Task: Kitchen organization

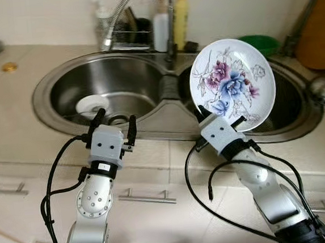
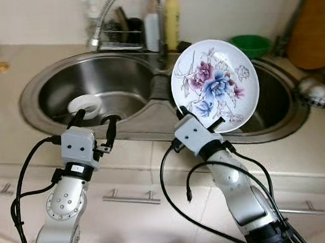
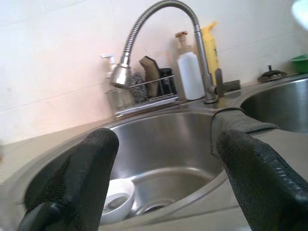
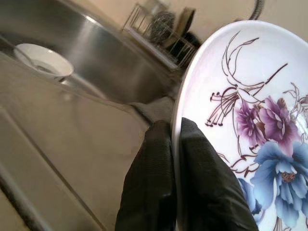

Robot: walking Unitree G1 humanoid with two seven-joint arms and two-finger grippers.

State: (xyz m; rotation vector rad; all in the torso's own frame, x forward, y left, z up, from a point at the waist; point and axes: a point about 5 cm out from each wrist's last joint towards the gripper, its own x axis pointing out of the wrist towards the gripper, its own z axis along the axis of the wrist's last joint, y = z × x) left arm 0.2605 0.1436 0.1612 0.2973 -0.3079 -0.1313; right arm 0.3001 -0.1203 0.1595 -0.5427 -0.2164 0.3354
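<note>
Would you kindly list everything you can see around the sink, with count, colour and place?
plate: one, white with purple and blue flowers, held upright by its rim above the right basin
bowl: one, white, in the left basin
sink: one double unit, steel, set in the beige counter
tap: one, steel, arching over the left basin
rack: one, wire, behind the left basin
bottles: one white, one yellow, behind the tap
cloth: one, grey, on the divider between basins
basket: one, green, behind the right basin
board: one, wooden, at far right
left gripper: one, black jaws open, at the front edge of the left basin
right gripper: one, black jaws shut on the plate
</note>
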